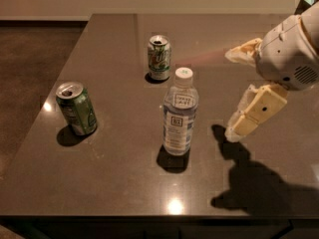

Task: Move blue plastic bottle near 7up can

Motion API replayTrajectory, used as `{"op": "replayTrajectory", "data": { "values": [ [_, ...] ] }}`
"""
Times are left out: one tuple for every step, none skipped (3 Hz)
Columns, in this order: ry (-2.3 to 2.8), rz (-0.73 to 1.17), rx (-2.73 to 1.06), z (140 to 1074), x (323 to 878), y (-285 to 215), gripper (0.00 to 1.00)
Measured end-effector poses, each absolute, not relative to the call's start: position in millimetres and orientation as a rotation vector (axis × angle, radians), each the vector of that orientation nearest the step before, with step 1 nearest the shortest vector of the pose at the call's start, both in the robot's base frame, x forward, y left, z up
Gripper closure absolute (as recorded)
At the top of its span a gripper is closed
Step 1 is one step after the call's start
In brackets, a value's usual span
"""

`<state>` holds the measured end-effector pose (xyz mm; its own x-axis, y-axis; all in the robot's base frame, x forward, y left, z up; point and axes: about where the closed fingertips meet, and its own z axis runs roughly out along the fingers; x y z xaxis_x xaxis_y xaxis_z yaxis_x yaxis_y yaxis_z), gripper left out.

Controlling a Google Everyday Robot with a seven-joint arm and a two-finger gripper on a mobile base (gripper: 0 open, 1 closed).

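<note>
The blue plastic bottle (179, 114) stands upright in the middle of the dark table (124, 183); it is clear, with a white cap and a pale label. The 7up can (159, 58), silver-white with light green markings, stands upright behind it, a little to the left. My gripper (228, 94) hovers above the table to the right of the bottle, at about bottle height and apart from it. Its two cream fingers (254, 112) are spread wide, pointing left, and hold nothing.
A darker all-green can (76, 108) stands upright near the table's left edge. The gripper's shadow (254, 183) falls on the table at the front right. The table's front edge runs along the bottom, with floor to the left.
</note>
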<state>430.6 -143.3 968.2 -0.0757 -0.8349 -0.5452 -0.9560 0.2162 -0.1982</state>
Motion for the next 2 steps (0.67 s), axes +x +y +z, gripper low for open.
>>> {"op": "replayTrajectory", "data": {
  "values": [
    [1.881,0.405,-1.617,963,432,-115,0.00],
    [1.843,0.504,-1.593,956,431,-91,0.00]
  ]
}}
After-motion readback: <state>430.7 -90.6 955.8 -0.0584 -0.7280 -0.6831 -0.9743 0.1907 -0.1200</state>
